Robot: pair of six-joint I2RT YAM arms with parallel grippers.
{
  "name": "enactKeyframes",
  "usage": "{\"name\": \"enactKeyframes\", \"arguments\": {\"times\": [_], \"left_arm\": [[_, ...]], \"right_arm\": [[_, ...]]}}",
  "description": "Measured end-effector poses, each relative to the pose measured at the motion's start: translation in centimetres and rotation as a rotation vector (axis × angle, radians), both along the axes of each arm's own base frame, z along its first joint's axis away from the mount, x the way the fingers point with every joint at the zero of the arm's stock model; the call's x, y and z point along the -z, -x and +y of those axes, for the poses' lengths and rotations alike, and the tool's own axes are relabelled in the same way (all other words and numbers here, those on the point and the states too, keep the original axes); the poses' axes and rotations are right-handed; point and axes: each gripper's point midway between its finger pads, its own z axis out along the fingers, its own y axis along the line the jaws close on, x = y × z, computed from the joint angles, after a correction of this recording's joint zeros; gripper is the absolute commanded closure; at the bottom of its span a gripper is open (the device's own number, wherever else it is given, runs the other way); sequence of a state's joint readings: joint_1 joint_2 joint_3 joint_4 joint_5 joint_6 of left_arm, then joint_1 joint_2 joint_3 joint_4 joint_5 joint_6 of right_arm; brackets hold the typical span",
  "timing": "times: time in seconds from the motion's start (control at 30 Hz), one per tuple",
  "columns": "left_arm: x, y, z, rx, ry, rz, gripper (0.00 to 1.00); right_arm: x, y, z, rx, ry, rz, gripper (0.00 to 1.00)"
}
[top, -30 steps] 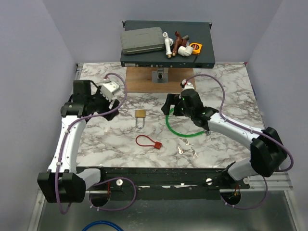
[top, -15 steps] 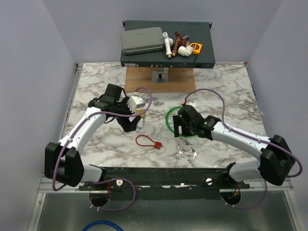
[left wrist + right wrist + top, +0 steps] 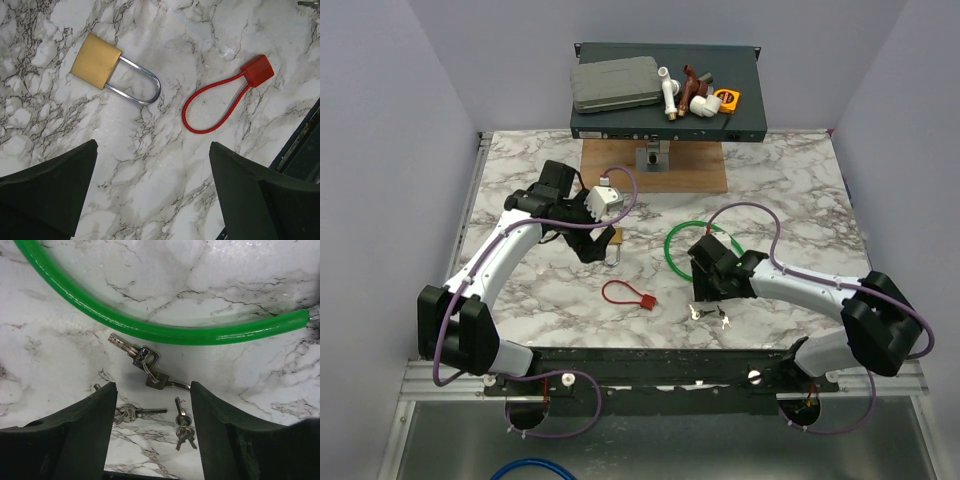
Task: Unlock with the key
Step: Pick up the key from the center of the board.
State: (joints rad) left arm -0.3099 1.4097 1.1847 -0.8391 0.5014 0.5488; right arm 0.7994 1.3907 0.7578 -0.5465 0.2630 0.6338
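Only our left arm has come in toward the padlock [image 3: 97, 61] since a second ago. Our left arm swung in from the table's left edge, and our right arm drew back from beyond the green cable [image 3: 670, 255] to the keys [image 3: 705, 314].

We now see the left gripper [image 3: 595, 245] hanging directly over the padlock, which it partly hides in the top view. From the left wrist the brass body lies flat on the marble table [image 3: 790, 200]. Both legs of its steel shackle run into the body, so it looks locked. The left fingers [image 3: 50, 192] stand wide apart with only bare marble between them. They touch neither the padlock nor anything else.

A red cable seal [image 3: 649, 301] lies just on the near side of the padlock and a little to its right, clear of it. Its cord forms a closed loop that ends in a small red block.

To the right of the padlock the green cable curves in an open ring. The keys are scattered to the right of the padlock and nearer to us, just past the near arc of that ring. The right gripper [image 3: 705, 290] is lowered over them. Through the right wrist camera we count three small bunches: one on a ring [image 3: 145, 360] just below the green cable, and two more closer to the fingers [image 3: 85, 432]. These fingers are apart, though less widely than the left pair, and they clamp nothing. The keys lie loose on the marble in and ahead of the gap.
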Motion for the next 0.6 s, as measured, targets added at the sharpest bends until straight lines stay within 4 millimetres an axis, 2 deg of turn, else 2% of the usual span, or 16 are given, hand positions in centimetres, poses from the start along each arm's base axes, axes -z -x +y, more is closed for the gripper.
{"name": "enactKeyframes", "arguments": {"times": [0.17, 0.47, 0.6], "left_arm": [[0.0, 0.4, 0.0, -0.005, 0.002, 0.021, 0.07], [0.0, 0.6, -0.1, -0.010, 0.007, 0.035, 0.07], [-0.1, 0.7, -0.1, -0.010, 0.012, 0.038, 0.07]], "right_arm": [[0.9, -0.2, 0.2, 0.002, 0.000, 0.000, 0.51], [1.0, -1.1, 0.9, -0.002, -0.020, -0.034, 0.61], [1.0, -1.4, 1.0, -0.001, -0.024, -0.045, 0.73]]}}
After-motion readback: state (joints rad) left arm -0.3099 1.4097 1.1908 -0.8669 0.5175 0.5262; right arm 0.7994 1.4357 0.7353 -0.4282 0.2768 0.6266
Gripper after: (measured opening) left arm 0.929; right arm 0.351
